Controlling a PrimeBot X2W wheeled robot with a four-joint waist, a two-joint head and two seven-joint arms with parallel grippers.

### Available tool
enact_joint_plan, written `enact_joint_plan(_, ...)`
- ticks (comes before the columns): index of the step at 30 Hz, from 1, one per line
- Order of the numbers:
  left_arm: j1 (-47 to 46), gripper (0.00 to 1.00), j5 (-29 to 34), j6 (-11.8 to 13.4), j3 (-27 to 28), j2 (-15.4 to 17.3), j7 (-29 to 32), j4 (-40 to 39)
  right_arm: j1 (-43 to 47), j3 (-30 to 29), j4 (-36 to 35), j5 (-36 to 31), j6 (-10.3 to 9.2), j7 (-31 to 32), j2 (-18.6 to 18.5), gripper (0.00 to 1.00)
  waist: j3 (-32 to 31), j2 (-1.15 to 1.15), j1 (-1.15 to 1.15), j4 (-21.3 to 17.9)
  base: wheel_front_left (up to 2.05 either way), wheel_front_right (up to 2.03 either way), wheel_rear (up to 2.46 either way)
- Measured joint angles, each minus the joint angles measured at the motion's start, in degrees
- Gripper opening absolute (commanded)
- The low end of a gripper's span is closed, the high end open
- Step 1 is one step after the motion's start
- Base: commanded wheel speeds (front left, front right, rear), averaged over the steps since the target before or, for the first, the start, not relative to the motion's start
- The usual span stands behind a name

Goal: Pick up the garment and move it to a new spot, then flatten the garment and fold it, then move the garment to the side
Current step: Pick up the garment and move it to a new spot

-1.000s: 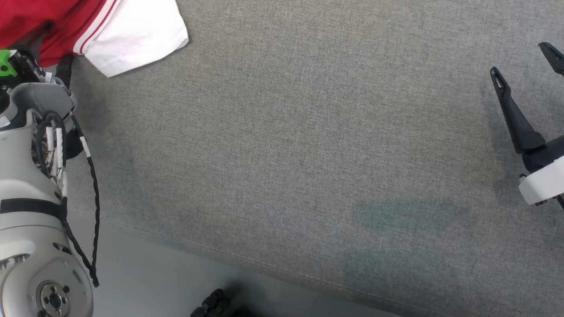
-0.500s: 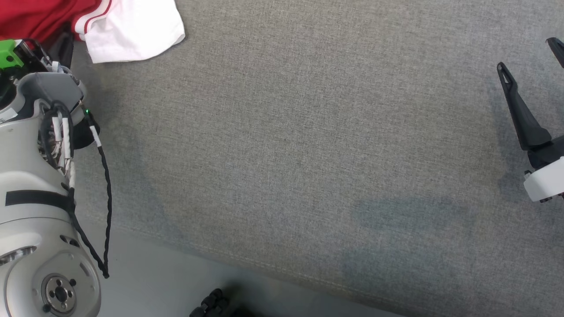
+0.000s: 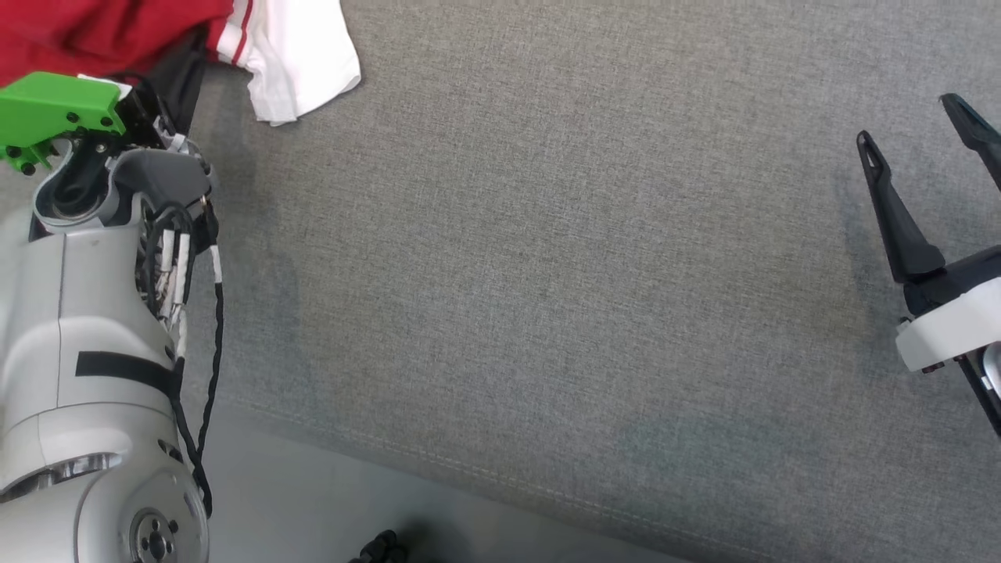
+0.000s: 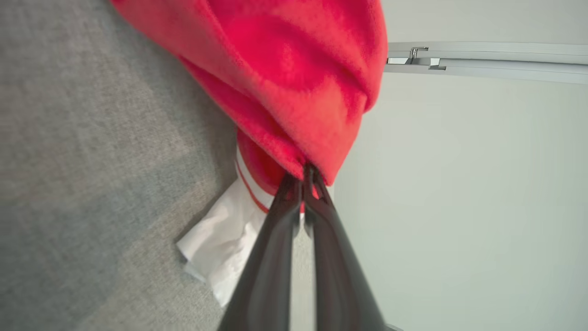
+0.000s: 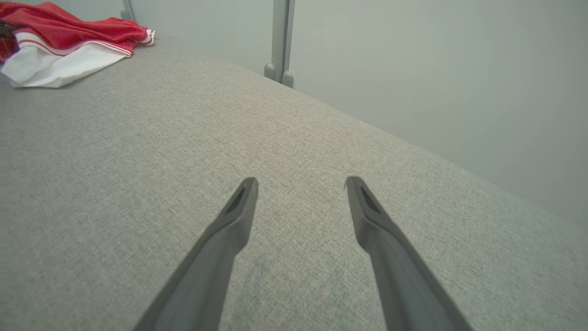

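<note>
The garment is red with a white sleeve and red-white striped trim, bunched at the top left of the grey surface in the head view. In the left wrist view my left gripper is shut on a fold of the red cloth, which hangs lifted from the fingertips while the white sleeve trails on the surface. My right gripper is open at the far right, well away from the garment. In the right wrist view the right gripper hovers over bare fabric, with the garment far off at the top left.
The grey fabric surface spreads across the head view. Its seamed front edge runs along the bottom, with pale floor and a dark wheel below. A grey post stands beyond the far edge against a pale wall.
My left gripper has shut on the red cloth and risen with it. The white sleeve has bunched up and been drawn along. The right gripper has stayed open.
</note>
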Motion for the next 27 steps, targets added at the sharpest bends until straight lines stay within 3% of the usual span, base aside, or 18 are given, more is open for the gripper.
enact_joint_plan(6,2.5,0.0,-3.7,-1.3,-7.9,0.4,4.7,3.4,-0.1,2.2,1.2,0.5,0.0,-1.7,2.8,1.0,-2.1,0.0,0.0,-0.5,0.0,0.0,0.0)
enact_joint_plan(14,3.5,0.0,-10.0,-1.9,-18.5,0.9,7.9,3.5,-1.6,5.1,3.5,1.0,0.08,-4.4,6.6,1.0,-3.9,0.0,0.0,-4.4,0.0,0.0,0.0)
enact_joint_plan(20,5.2,0.0,-15.1,-2.0,-29.4,1.3,10.7,-1.4,-1.6,4.9,6.0,1.4,0.01,-6.5,9.1,1.0,-4.9,0.0,0.0,-8.4,0.0,0.0,0.0)
enact_joint_plan(27,10.8,0.0,-22.1,-2.1,-46.0,3.1,12.0,-14.0,-1.6,4.0,9.8,1.5,0.0,-10.0,12.5,1.0,-6.4,0.0,0.0,-14.2,0.0,0.0,0.0)
